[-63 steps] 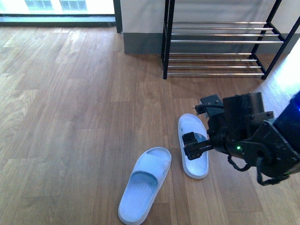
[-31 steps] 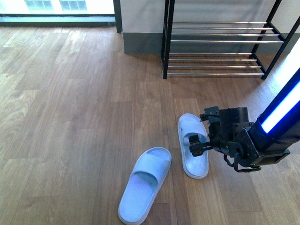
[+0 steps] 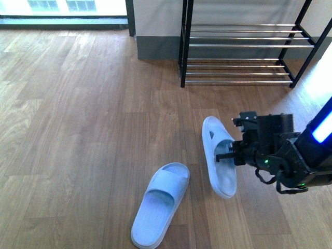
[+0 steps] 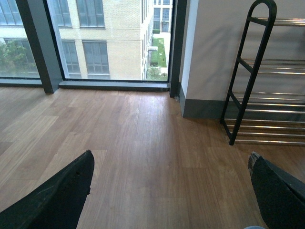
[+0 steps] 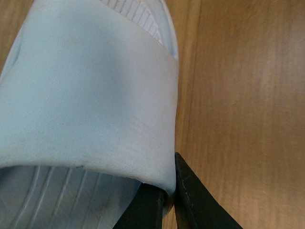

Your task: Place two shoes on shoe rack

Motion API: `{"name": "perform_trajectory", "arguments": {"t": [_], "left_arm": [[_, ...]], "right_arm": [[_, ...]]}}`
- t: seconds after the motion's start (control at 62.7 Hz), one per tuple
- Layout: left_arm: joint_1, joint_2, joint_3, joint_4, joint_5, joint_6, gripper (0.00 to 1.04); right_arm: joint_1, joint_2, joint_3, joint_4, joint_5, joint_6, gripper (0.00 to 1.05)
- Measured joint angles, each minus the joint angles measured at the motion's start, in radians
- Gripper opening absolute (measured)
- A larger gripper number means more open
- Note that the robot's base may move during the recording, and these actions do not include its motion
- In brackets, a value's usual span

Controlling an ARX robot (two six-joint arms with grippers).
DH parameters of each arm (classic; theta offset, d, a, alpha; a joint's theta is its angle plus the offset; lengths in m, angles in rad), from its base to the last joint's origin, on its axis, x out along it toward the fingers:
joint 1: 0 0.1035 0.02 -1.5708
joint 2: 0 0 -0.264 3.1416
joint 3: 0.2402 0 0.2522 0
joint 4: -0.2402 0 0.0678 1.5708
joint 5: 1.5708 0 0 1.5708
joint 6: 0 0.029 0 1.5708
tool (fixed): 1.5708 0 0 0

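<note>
The two shoes are pale blue slide slippers, not sneakers. My right gripper [image 3: 232, 154] is shut on the strap edge of one slipper [image 3: 219, 162], which is tilted up on its side above the floor. In the right wrist view the strap [image 5: 90, 95] is pinched between the black fingers [image 5: 200, 205]. The other slipper [image 3: 158, 205] lies flat on the floor, nearer and to the left. The shoe rack [image 3: 244, 46], with a black frame and chrome bars, stands empty at the back right. My left gripper [image 4: 170, 162] is open and empty over bare floor, with the rack [image 4: 257, 95] ahead of it.
Wooden plank floor [image 3: 78, 129] stretches to the left. A wall corner with a grey skirting [image 3: 158, 49] stands just left of the rack. A floor-level window [image 3: 62, 8] runs along the back left.
My right gripper has closed on the right-hand slipper's strap and lifted it. The slipper has gone from lying flat to tilted on its side, a little further right. The other slipper has not moved.
</note>
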Motion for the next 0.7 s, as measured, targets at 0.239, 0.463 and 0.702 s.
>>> {"name": "perform_trajectory", "arguments": {"t": [0.239,0.463,0.702], "left_arm": [[0.0,0.0,0.0,0.0,0.0,0.0,0.95],[0.0,0.0,0.0,0.0,0.0,0.0,0.95],[0.0,0.0,0.0,0.0,0.0,0.0,0.95]], "right_arm": [[-0.035,-0.452,-0.406,0.107,-0.011,-0.013,0.02],[-0.111,-0.784,-0.61,0.053,-0.063,-0.021,0.02],[-0.193,-1.059,-0.742,0.002,-0.124,0.005,0.02]]}}
